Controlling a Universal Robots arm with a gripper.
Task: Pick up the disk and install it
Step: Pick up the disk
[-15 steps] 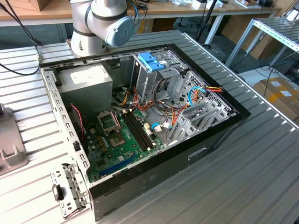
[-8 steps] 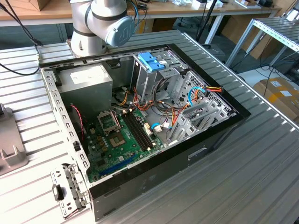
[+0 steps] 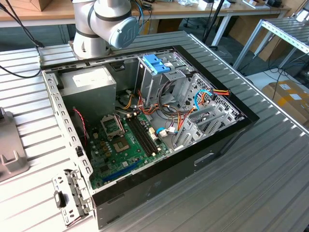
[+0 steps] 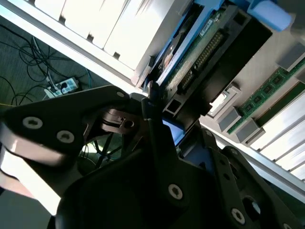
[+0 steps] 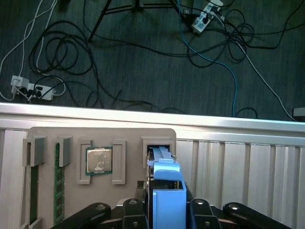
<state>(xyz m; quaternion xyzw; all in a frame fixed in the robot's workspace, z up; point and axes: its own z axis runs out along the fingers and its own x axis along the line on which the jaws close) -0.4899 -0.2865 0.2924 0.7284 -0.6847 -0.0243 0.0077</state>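
The disk [image 5: 161, 157] stands on edge in a slot of a grey holder plate [image 5: 71, 136]; its blue rail faces the first wrist view. In the second wrist view the disk [image 4: 206, 51] shows its green circuit board and connector pins. My gripper [image 4: 167, 119] has its black fingers [image 4: 151, 102] on either side of the disk's near end, closing on it. In the exterior view the open computer case [image 3: 231, 133] lies on the metal table, with an upright metal cage with a blue plastic top [image 3: 157, 65] inside, near the arm's base [image 3: 104, 24].
The holder plate also carries a processor chip [image 5: 98, 160] and memory sticks [image 5: 58, 191]. Beyond the table edge [image 5: 152, 119], cables and power strips [image 5: 35, 88] lie on the dark floor. Inside the case are a grey power supply [image 3: 89, 84], a motherboard [image 3: 128, 140] and loose wires.
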